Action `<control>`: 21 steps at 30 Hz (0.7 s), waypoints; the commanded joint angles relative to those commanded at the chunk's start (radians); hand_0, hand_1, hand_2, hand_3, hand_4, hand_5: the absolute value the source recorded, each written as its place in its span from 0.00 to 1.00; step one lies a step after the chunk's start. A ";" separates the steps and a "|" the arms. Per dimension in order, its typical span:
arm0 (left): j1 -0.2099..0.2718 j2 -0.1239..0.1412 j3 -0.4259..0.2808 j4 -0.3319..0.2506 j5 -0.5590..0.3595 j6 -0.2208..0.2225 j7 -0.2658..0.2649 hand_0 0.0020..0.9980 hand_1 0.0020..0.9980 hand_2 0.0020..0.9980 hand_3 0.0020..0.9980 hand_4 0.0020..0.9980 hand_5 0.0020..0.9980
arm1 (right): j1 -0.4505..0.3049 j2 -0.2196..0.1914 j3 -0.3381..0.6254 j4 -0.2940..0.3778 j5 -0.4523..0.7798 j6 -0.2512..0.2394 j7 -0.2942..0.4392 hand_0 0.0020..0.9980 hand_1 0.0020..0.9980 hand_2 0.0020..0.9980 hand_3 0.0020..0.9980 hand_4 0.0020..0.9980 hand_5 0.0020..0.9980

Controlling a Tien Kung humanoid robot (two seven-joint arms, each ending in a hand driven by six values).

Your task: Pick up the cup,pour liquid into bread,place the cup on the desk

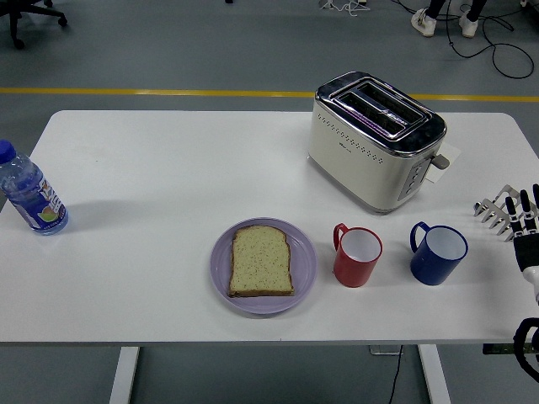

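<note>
A slice of bread [262, 261] lies flat on a lilac plate [221, 271] near the table's front edge. Right of it stands a red cup [357, 256], upright, handle to the left. A blue cup [438, 253] stands further right, upright, handle also to the left. My right hand [511, 215] hovers at the picture's right edge, a little right of the blue cup and apart from it, its fingers spread and holding nothing. The left hand is out of view.
A cream and chrome toaster [375, 140] stands behind the two cups. A water bottle [31, 194] with a blue cap stands at the table's left edge. Feet of a person [425, 22] show on the floor at the far top right.
</note>
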 joint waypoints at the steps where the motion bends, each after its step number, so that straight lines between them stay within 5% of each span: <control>1: 0.000 0.000 0.000 0.000 0.000 0.000 0.000 0.64 0.65 0.66 0.56 0.32 0.84 | -0.001 0.000 -0.001 0.001 -0.012 -0.002 0.002 0.65 0.56 0.63 0.61 0.54 0.21; 10: -0.005 0.003 0.005 -0.001 0.000 0.000 0.000 0.64 0.65 0.66 0.56 0.32 0.84 | -0.017 -0.022 0.003 0.028 -0.253 -0.051 0.043 0.65 0.57 0.64 0.61 0.57 0.23; 11: -0.006 0.003 0.004 -0.001 0.000 0.000 0.000 0.64 0.65 0.66 0.56 0.32 0.84 | -0.021 -0.026 0.001 0.031 -0.293 -0.053 0.041 0.75 0.70 0.78 0.82 0.80 0.25; 16: -0.007 0.005 0.005 -0.001 0.001 0.000 0.000 0.64 0.65 0.66 0.56 0.32 0.84 | -0.049 -0.044 -0.020 0.045 -0.500 -0.049 0.013 0.75 0.70 0.78 0.82 0.80 0.25; 17: -0.007 0.005 0.005 -0.001 0.001 0.000 0.000 0.64 0.65 0.66 0.56 0.32 0.84 | -0.051 -0.045 -0.022 0.046 -0.536 -0.048 0.011 0.87 0.82 0.93 0.98 0.90 0.21; 21: -0.010 0.006 0.007 0.000 0.001 0.000 0.000 0.64 0.65 0.66 0.56 0.32 0.84 | -0.065 -0.055 -0.041 0.051 -0.676 -0.054 0.007 0.87 0.82 0.93 0.98 0.90 0.21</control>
